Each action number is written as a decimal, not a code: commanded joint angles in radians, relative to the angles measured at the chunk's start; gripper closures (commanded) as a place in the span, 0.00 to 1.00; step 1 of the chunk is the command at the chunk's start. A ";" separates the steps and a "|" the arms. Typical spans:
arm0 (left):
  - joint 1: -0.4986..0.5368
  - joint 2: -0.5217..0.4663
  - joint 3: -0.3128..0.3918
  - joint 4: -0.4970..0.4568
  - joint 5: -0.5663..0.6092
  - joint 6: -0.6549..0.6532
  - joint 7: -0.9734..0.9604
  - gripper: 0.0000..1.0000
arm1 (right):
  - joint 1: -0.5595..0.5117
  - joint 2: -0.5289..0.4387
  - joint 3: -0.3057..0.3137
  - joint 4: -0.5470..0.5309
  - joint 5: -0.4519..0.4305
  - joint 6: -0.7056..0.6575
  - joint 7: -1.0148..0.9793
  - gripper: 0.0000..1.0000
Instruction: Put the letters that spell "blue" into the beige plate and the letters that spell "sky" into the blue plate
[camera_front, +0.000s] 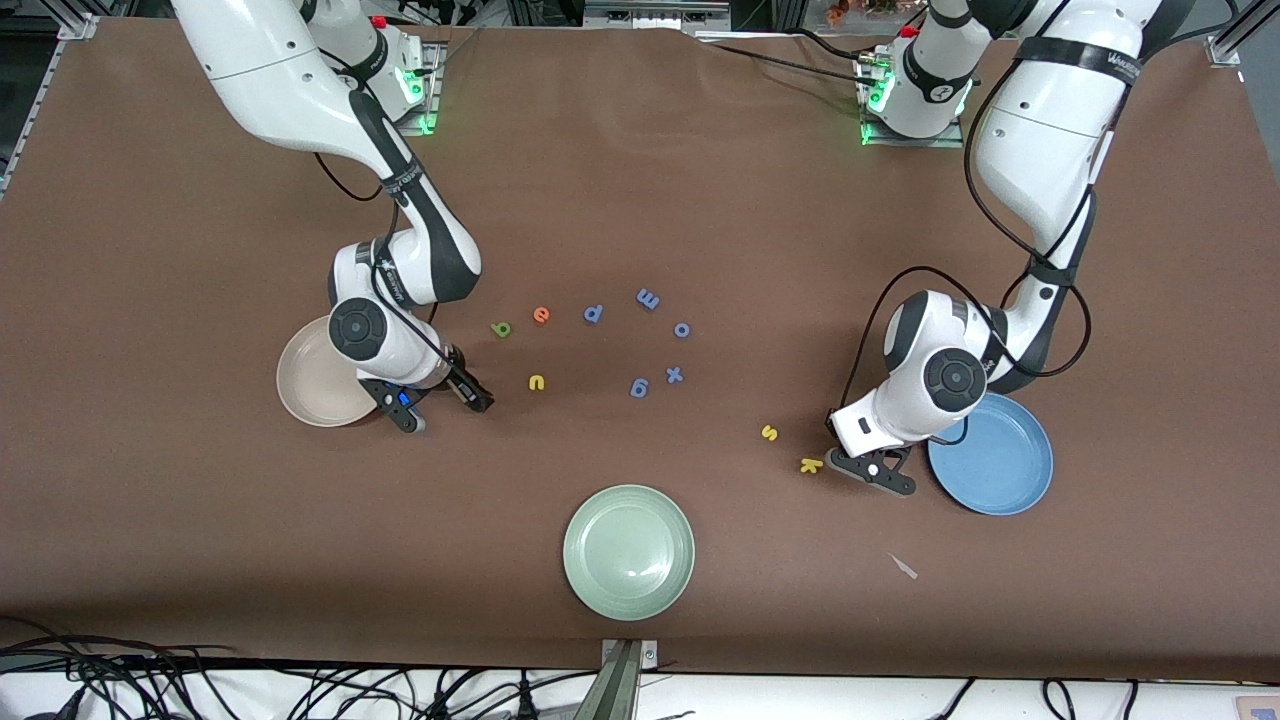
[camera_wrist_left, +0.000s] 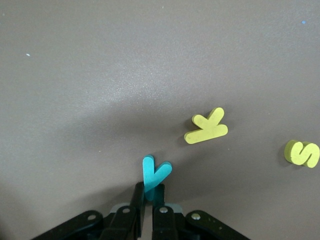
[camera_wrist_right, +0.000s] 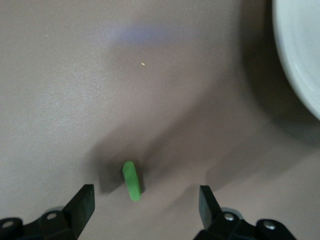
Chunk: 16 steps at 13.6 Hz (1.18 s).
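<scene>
My left gripper (camera_wrist_left: 151, 192) is shut on the stem of the teal "y" (camera_wrist_left: 157, 173), low over the table beside the blue plate (camera_front: 995, 455). In the front view that gripper (camera_front: 845, 462) hides the "y". The yellow "k" (camera_wrist_left: 206, 127) (camera_front: 811, 465) and "s" (camera_wrist_left: 302, 152) (camera_front: 769, 432) lie just beside it. My right gripper (camera_wrist_right: 146, 195) (camera_front: 442, 405) is open, its fingers astride the thin green "l" (camera_wrist_right: 132, 181), next to the beige plate (camera_front: 305, 380) (camera_wrist_right: 300, 50). Green "b" (camera_front: 501, 329), orange "e" (camera_front: 541, 315) and yellow "u" (camera_front: 537, 382) lie mid-table.
Blue letters "p" (camera_front: 593, 314), "m" (camera_front: 648, 299), "o" (camera_front: 682, 330), "x" (camera_front: 675, 374) and "g" (camera_front: 639, 387) lie scattered at mid-table. A pale green plate (camera_front: 628, 552) sits nearest the front camera. A small scrap (camera_front: 903, 566) lies near the blue plate.
</scene>
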<state>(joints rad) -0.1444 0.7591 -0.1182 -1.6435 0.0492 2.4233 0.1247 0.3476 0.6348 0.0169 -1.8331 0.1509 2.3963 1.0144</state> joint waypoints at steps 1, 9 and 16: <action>0.009 -0.024 0.003 0.005 -0.012 0.002 0.024 1.00 | 0.002 0.013 -0.002 0.003 0.007 0.017 -0.037 0.17; 0.183 -0.282 0.006 -0.240 -0.006 -0.023 0.163 1.00 | 0.002 0.019 -0.002 0.008 0.003 0.017 -0.056 0.95; 0.177 -0.270 0.058 -0.234 -0.015 -0.009 0.193 0.27 | -0.001 0.009 -0.005 0.127 -0.011 -0.185 -0.124 1.00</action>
<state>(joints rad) 0.0550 0.5071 -0.0665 -1.8626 0.0492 2.4014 0.3130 0.3475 0.6415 0.0167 -1.7925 0.1469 2.3443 0.9492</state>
